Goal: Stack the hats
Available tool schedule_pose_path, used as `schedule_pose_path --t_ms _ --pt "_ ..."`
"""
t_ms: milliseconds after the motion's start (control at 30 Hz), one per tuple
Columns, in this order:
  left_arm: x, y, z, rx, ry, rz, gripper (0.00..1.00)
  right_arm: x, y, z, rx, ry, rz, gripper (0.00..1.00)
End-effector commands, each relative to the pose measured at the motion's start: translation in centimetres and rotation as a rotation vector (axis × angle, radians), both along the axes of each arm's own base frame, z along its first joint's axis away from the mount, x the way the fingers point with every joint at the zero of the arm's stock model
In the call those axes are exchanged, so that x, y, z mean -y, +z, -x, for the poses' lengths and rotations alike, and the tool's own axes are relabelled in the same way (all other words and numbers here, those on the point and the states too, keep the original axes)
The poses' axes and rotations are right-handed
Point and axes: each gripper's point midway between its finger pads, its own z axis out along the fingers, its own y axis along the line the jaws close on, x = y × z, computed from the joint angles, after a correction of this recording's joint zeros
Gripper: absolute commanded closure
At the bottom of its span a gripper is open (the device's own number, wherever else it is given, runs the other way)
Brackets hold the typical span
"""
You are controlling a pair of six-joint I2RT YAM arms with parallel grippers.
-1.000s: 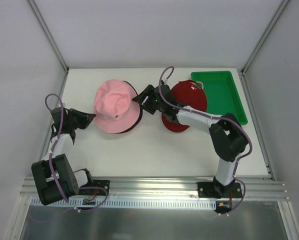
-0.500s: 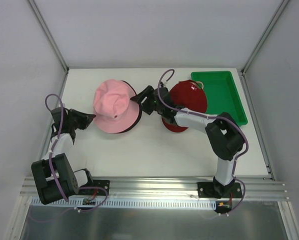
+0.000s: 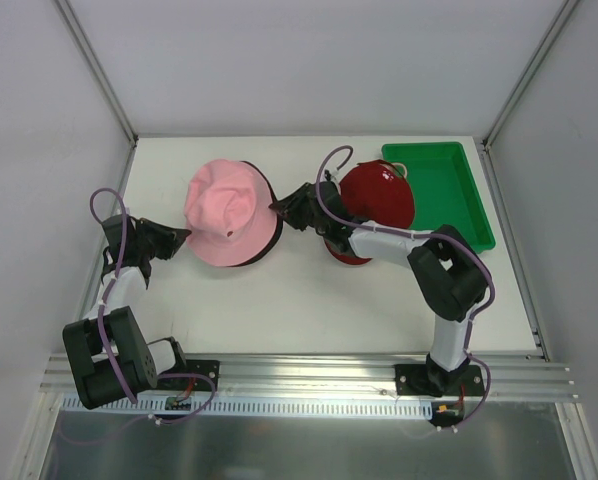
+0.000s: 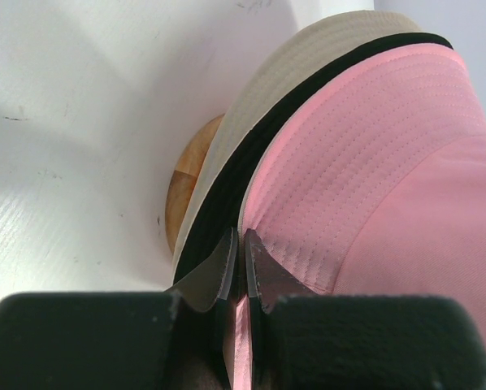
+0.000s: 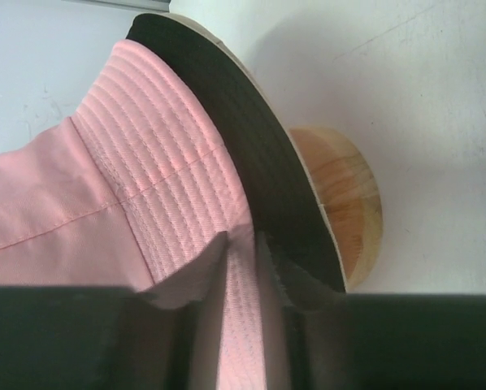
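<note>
A pink hat [image 3: 224,205] tops a pile over a black hat [image 4: 259,162] and a cream hat [image 4: 251,97], all on a wooden stand [image 4: 182,191]. My left gripper [image 3: 184,236] is shut on the pink brim's left edge [image 4: 373,162]. At the right edge, my right gripper [image 3: 279,208] is shut on the same brim [image 5: 105,187], with the black brim [image 5: 251,138] just below its lower finger. A red cap [image 3: 379,195] lies to the right, partly under the right arm.
A green tray [image 3: 449,148] stands at the back right of the white table. The stand's wooden foot [image 5: 349,203] shows under the pile. Grey walls and metal posts close in the table's back and sides.
My right gripper has slid left onto the pink hat's right brim and closed on it. The left gripper has kept its hold and place.
</note>
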Motion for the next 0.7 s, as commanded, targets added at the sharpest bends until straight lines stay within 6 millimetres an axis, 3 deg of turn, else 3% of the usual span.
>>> schedule_pose_path --t_ms 0,200,333,367,433,467,500,567,600,633,667 --pt "-1.6 -0.3 0.1 -0.021 0.048 -0.055 1.00 -0.3 2.3 -0.4 0.050 -0.022 -0.050 0.81" --pt "-1.8 -0.1 0.2 -0.024 0.057 -0.074 1.00 -0.1 2.3 -0.5 0.053 -0.029 -0.044 1.00" --pt "-2.1 0.0 0.4 -0.037 0.070 -0.087 1.00 0.4 1.9 -0.7 0.051 -0.034 0.020 1.00" --pt "-2.3 0.1 0.3 -0.035 0.079 -0.093 1.00 0.9 0.5 -0.2 0.009 -0.031 0.088 1.00" --pt "-2.3 0.2 0.4 -0.036 0.082 -0.097 1.00 1.3 1.5 -1.0 0.042 -0.032 0.170 1.00" --pt "-2.5 0.4 0.3 -0.036 0.089 -0.097 1.00 2.1 -0.5 -0.5 -0.014 -0.026 0.264 0.99" --pt "-2.4 0.3 0.3 -0.045 0.088 -0.096 1.00 2.0 0.8 -1.3 0.009 -0.035 0.284 1.00" --pt "-2.6 0.1 0.2 -0.059 0.095 -0.098 1.00 3.0 -1.4 -1.0 -0.038 -0.015 0.406 1.00" --pt "-2.7 0.0 0.2 -0.066 0.100 -0.098 1.00 2.8 -0.7 -1.6 -0.033 -0.010 0.410 1.00" --pt "-2.7 -0.3 0.2 -0.079 0.097 -0.095 1.00 2.9 -1.2 -1.7 -0.042 0.004 0.444 1.00" --pt "-2.8 -0.6 0.3 -0.088 0.101 -0.092 1.00 3.2 -2.9 -1.5 -0.080 0.018 0.488 1.00"
